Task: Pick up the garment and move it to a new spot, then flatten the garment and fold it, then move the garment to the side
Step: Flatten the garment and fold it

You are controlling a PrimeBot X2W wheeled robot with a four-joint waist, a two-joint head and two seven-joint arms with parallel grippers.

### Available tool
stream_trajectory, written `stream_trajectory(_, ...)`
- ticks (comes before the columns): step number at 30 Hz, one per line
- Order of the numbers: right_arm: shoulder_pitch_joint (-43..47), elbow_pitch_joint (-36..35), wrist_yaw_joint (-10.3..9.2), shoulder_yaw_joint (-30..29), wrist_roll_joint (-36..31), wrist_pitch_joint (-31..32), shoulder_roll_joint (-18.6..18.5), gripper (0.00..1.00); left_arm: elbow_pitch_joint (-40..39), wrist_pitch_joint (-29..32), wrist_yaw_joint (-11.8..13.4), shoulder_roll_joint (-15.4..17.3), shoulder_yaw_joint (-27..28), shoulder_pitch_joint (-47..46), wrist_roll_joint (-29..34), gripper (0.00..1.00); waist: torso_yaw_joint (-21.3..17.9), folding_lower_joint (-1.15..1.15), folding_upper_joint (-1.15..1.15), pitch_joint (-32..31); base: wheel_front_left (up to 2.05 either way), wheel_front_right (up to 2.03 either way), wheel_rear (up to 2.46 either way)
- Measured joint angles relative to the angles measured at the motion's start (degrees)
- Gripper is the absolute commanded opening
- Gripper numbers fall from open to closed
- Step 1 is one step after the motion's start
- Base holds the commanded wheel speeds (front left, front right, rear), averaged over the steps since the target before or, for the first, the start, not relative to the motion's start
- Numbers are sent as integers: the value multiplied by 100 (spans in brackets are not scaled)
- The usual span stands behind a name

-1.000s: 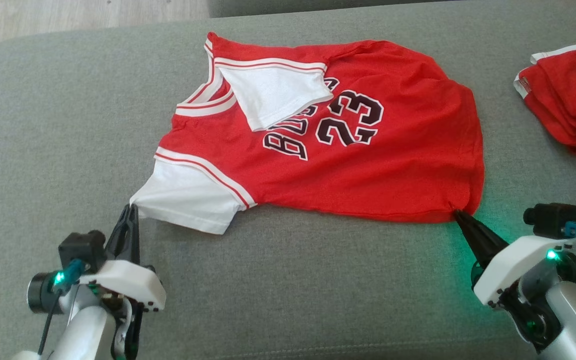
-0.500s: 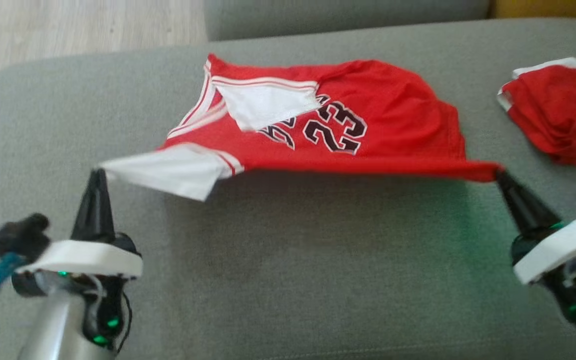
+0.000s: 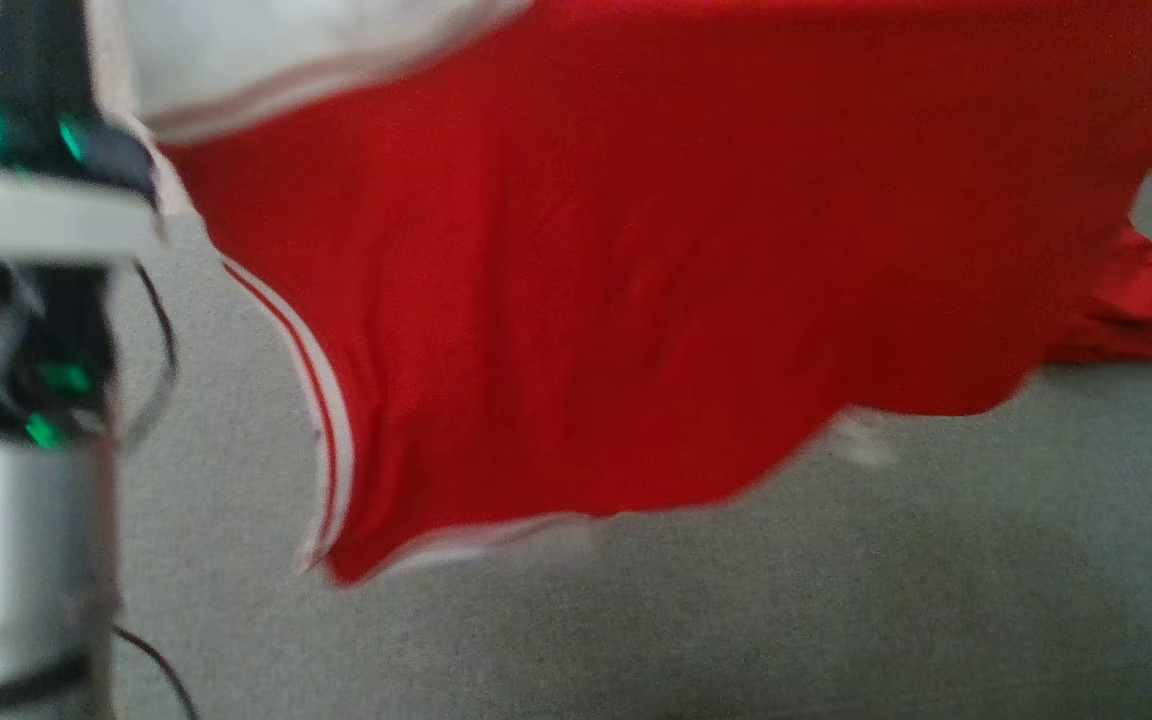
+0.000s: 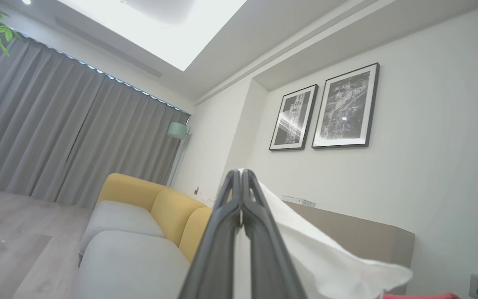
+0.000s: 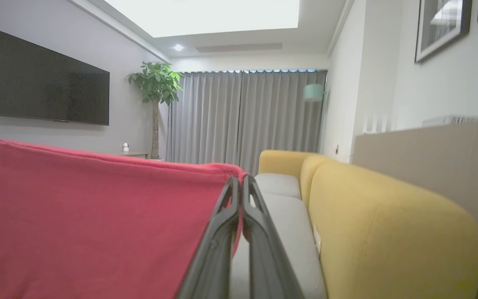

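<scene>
Hanging cloth: the red jersey [image 3: 636, 250] was spread in the air across the head view, clear of the seat below. White-and-red striped trim ran down its left side and along its lowest edge. The picture was blurred.
Seat: a grey sofa cushion [image 3: 836, 620] lay beneath the jersey.
Room: grey curtains [image 5: 243, 120] covered the far wall and a yellow-backed sofa [image 5: 388, 232] ran along one side. A dark television [image 5: 48, 79] hung near a potted plant [image 5: 156, 83], and two framed prints [image 4: 326, 110] hung on a pale wall.
Left side: the silver forearm [image 3: 6, 520] stood upright at the left edge of the head view, with green lights showing above it.
Left grip: the left gripper [image 4: 241, 176] had its fingers pressed together on the tip of the white sleeve [image 4: 330, 257], which trailed off to the right in its wrist view.
Right grip: the right gripper [image 5: 239, 182] had its fingers closed on the jersey's red edge [image 5: 218, 168], with the cloth stretched away to the left in its wrist view.
Red fold: a bunch of red cloth [image 3: 1136, 320] rested on the cushion at the right edge of the head view; whether it belonged to the jersey could not be told.
</scene>
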Motion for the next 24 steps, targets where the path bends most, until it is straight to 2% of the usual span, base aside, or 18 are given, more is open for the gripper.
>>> stream_trajectory(4, -840, -78, 0, 11, -207, 432, -151, 0, 140, 397, 110, 191, -31, -906, 87, 0, -19, 0, 0, 83, 0, 0, 0)
stream_trajectory(7, -1477, 14, 0, 350, -307, 828, -146, 0, 637, 656, 153, 300, -113, -1473, 187, 0, -24, 0, 0, 211, 0, 0, 0)
stream_trajectory(14, -3078, 953, 0, 1140, -681, 1272, 1, 0, 2203, 847, 19, 559, -511, -2978, 704, 0, 3, 0, 0, 847, 0, 0, 0)
stream_trajectory(19, -4386, 1985, 0, 1380, -1244, 961, 438, 0, 3281, 403, -113, 594, -764, -4305, 1129, 0, 22, 0, 0, 1497, 0, 0, 0)
stream_trajectory(24, -5399, 2999, 0, 1323, -1798, 166, 834, 0, 4197, -675, -192, 477, -858, -5494, 1439, 0, 46, 0, 0, 2162, 0, 0, 0)
